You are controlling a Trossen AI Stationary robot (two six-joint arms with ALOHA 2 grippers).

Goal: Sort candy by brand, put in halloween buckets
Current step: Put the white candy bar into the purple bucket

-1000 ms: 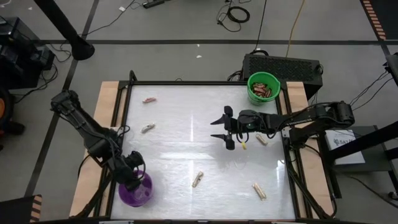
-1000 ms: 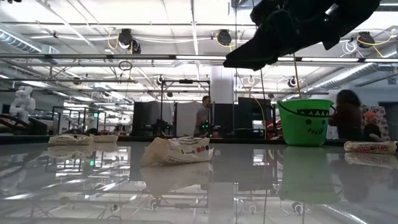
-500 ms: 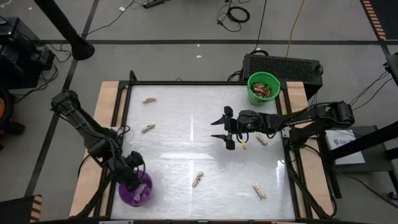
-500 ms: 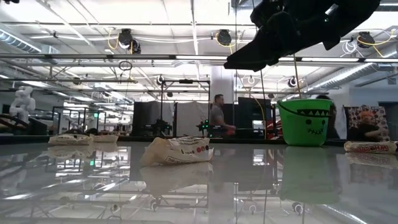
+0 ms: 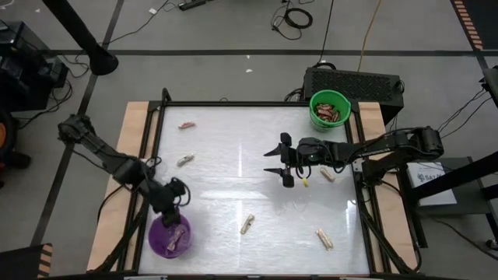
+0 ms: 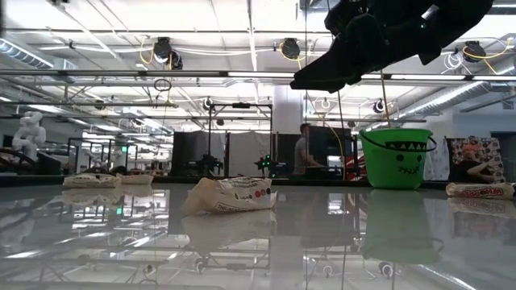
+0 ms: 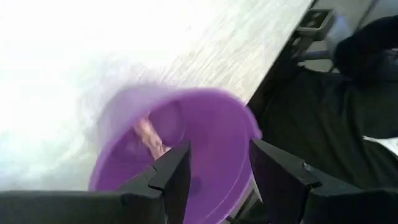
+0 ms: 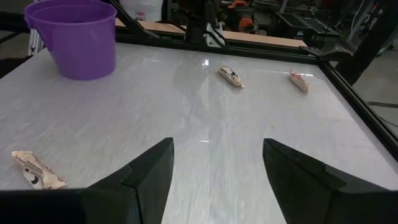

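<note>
Two dark arms are seen, both built from black, rounded segments joined by thicker joint housings. The left arm (image 5: 101, 152) is made of slim matte black links, and a bulkier black block is carried at its wrist. The right arm (image 5: 389, 146) is of the same black finish, with a dark grey cylindrical joint at its base end. The left gripper (image 7: 214, 180) is formed by two flat, black, angular fingers (image 7: 174, 177) with bevelled edges. The right gripper (image 8: 214, 168) is formed by two similar black fingers (image 8: 152, 171), wide and wedge-shaped, with a matte surface.
</note>
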